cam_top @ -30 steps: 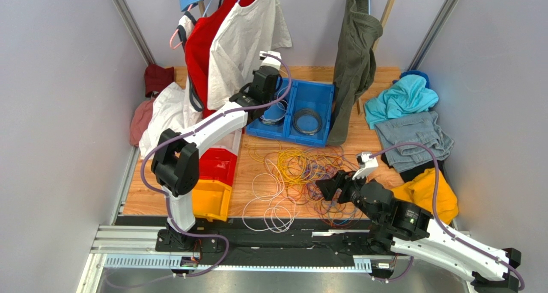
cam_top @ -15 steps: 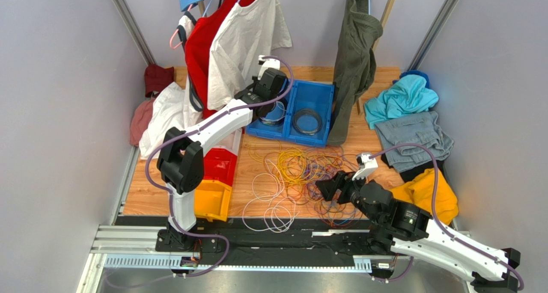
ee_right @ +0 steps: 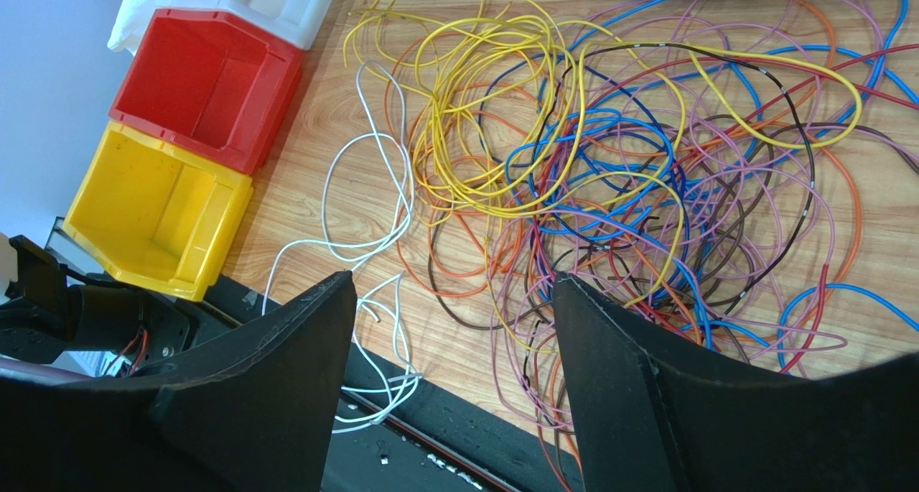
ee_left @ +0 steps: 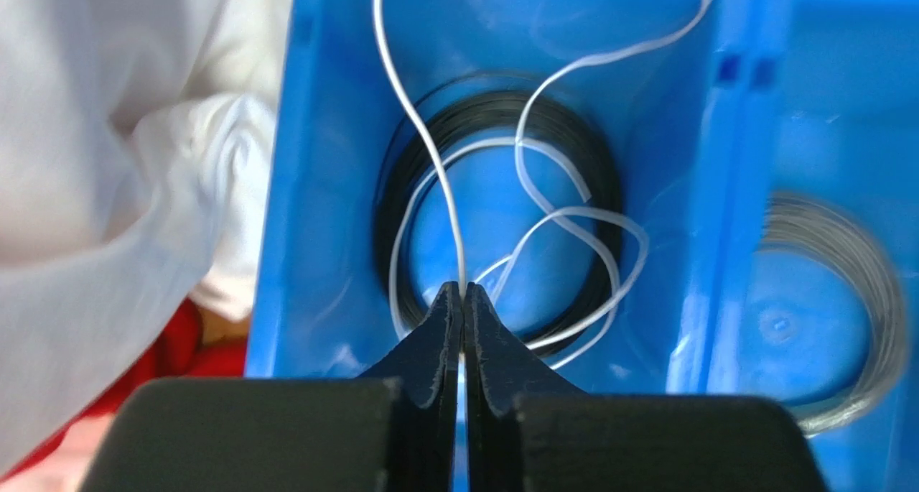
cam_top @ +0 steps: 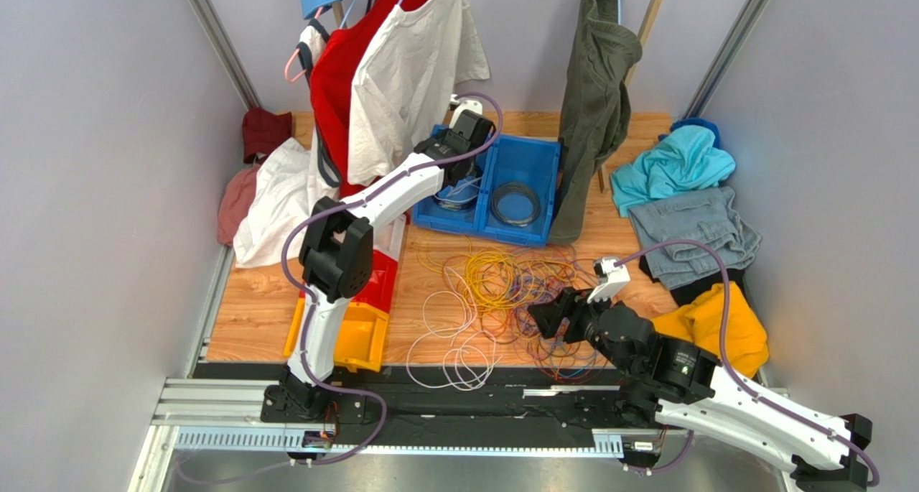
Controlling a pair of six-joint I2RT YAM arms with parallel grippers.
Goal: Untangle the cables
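Arms are working well apart from each other. The left arm (cam_top: 378, 196) is stretching far across the tabletop (cam_top: 254, 320). Its elbow is lifting over the bins on the left, and its forearm is angling right toward the blue bin (cam_top: 529, 158) at the far side. The wrist is tipping down into that bin's left compartment. The left end effector (ee_left: 464, 295) is clenching on a thin white cable (ee_left: 415, 115); the two fingers are pressing together, with the strand rising from between their tips. That cable is looping over a black coil (ee_left: 604, 190) lying on the floor of the same compartment. A grey coil (ee_left: 879, 287) is sitting in the right compartment.

The right arm (cam_top: 744, 411) is lying low along the near right side, with its forearm reaching left toward the middle. The right end effector (ee_right: 453, 287) is gaping wide and grasping nothing, its fingers spreading over the near edge of the cables (ee_right: 604, 158). Whether a fingertip is brushing a strand, I cannot tell.

Those cables are sprawling in one tangle of yellow, blue, purple, orange and red across the middle of the tabletop, between the blue bin and the near edge. White loops (ee_right: 367, 190) are trailing off its near left side. A red bin (ee_right: 205, 88) and a yellow bin (ee_right: 151, 207) are sitting just left of the tangle, the yellow one nearer.
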